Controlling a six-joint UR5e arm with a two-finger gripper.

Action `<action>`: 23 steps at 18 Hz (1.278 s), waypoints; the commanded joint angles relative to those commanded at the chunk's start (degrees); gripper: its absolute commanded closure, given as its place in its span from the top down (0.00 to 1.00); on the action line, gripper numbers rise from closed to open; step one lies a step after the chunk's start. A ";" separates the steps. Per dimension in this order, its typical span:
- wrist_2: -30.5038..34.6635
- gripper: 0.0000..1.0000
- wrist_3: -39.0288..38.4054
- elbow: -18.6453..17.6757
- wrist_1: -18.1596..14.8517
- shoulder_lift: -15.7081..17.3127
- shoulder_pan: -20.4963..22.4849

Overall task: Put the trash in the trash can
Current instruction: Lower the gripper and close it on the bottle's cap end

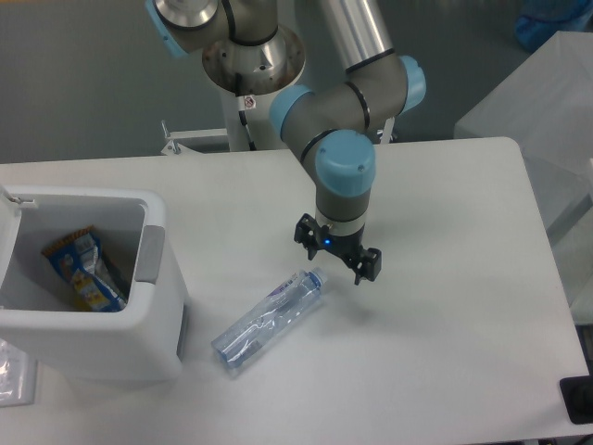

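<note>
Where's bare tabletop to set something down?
Bare: right half of the table, past the gripper; also the back strip between the trash can and the arm's base. Crowded: front left, where the bottle lies beside the can.

White table (445,371) under me, rounded corner at 2 o'clock. Grey floor (83,83) behind, 10 to 12 o'clock. Pale boxy furniture (547,83) at 2 o'clock, something blue (556,23) above it. Small dark object (579,400) at 4 o'clock edge. Even light.
</note>
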 joint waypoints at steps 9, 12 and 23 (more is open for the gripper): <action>0.35 0.99 0.27 -0.44 0.18 -1.41 -1.76; 0.44 0.99 0.27 -0.70 0.18 -1.59 -1.85; 0.53 0.77 -0.44 -0.53 0.26 -1.94 -2.46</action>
